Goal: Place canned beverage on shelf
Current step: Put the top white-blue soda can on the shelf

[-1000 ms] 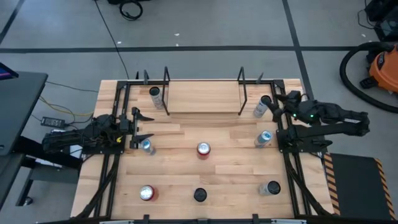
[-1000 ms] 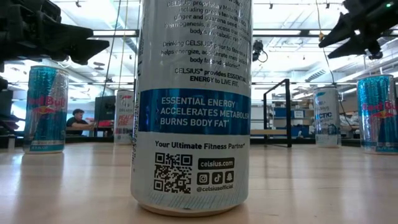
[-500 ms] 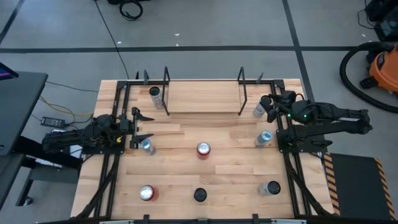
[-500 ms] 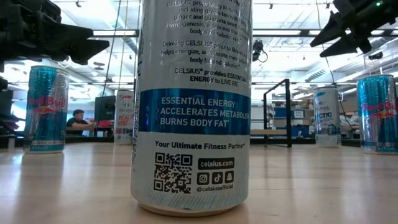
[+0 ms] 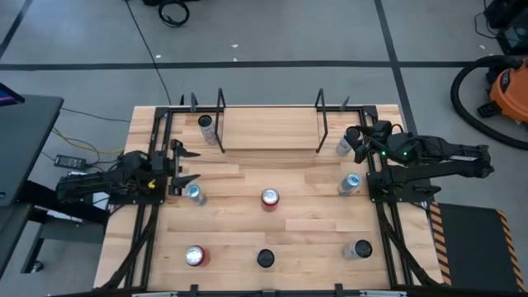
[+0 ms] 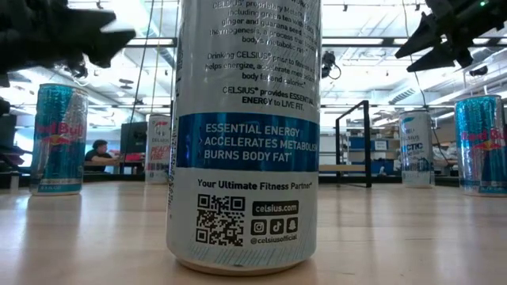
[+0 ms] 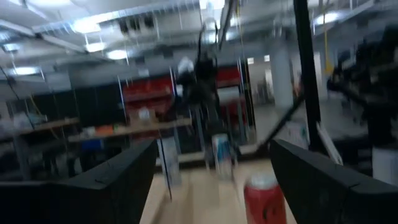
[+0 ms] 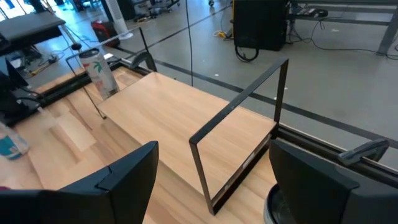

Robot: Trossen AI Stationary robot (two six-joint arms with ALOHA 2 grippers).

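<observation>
The shelf stands at the table's far middle and also shows in the right wrist view. Several cans stand upright on the tabletop. A white can stands by the shelf's right end. My right gripper hovers open over it, high above the table in the low view; the can's top shows by one finger. My left gripper is open at the table's left, just far of a blue can, touching nothing. A red can stands ahead of it.
Another white can stands by the shelf's left end. A red can and a blue can stand mid-table. Three cans stand along the near edge; one fills the low view. Black rails run along both table sides.
My right gripper has gone toward the table's left, over the white can by the shelf's right end, staying open, then held still. My left gripper has risen a little and drawn slightly toward the left edge, still open; its wrist view is blurred with motion.
</observation>
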